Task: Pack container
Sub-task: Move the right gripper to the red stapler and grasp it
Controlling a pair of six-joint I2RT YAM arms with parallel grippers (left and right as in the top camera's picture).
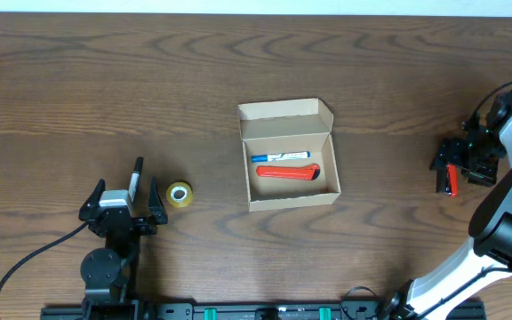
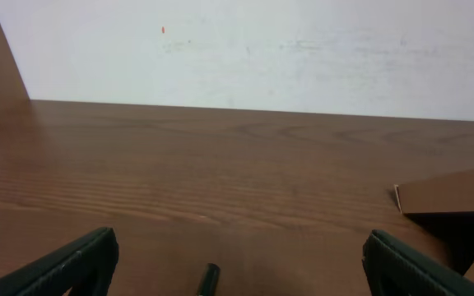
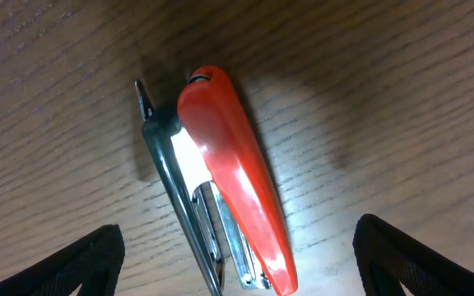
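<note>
The container [image 1: 326, 118] is a tan cardboard box at the table's middle, lid flap open at the back. In it lie a blue marker [image 1: 281, 157] and a red tool [image 1: 287, 172]. Its corner shows in the left wrist view [image 2: 451, 196]. My left gripper [image 1: 124, 201] is open and empty at the front left, with a black and white pen [image 1: 136, 177] on the table between its fingers; the pen's tip [image 2: 208, 279] shows between the open jaws [image 2: 241, 267]. My right gripper [image 1: 452, 165] is open at the far right, straddling a red stapler [image 1: 452, 184] [image 3: 233, 181] that lies on the table between its fingers [image 3: 237, 263].
A yellow tape roll [image 1: 180, 195] lies between the left gripper and the box. A white wall [image 2: 262, 49] rises behind the table's far edge.
</note>
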